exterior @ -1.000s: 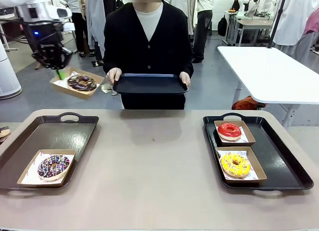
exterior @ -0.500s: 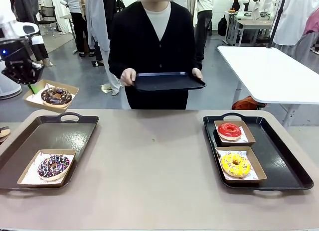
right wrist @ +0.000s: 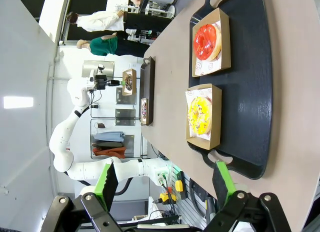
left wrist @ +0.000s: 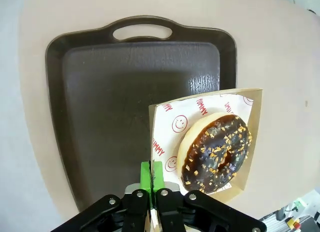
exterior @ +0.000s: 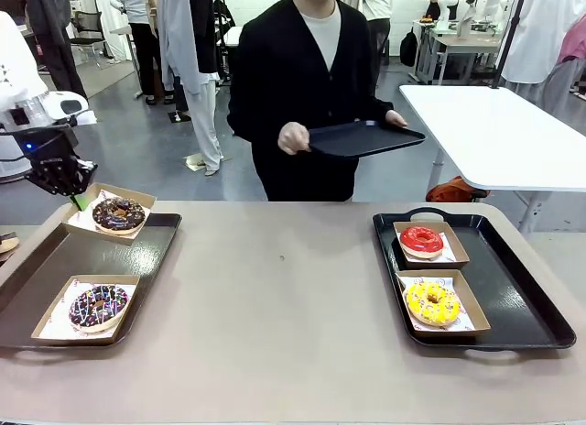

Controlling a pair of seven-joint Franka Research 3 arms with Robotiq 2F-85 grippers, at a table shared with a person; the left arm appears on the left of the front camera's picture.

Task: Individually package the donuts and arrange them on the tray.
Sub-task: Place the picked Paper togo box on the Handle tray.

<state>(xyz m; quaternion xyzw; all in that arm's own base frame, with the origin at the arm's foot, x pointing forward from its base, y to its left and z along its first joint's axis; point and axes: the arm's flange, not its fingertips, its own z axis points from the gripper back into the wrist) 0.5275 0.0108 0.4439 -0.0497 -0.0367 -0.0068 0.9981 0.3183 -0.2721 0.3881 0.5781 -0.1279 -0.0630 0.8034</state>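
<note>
Reading "YUMMY": liner paper [left wrist: 172, 123] under donut [left wrist: 216, 152]

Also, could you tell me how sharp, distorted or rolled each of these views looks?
Front view: evenly lit, sharp on the chocolate donut. Left wrist view: wide-angle bend in the left tray, crisp sprinkles. Right wrist view: rolled sideways, red donut glossy with glare.

Left claw [exterior: 75, 198] swung down with its boxed chocolate donut [exterior: 119, 214] to the left tray's [exterior: 55, 269] far end; person's hand [exterior: 293, 137] carried the empty tray [exterior: 364, 137] rightward.
</note>
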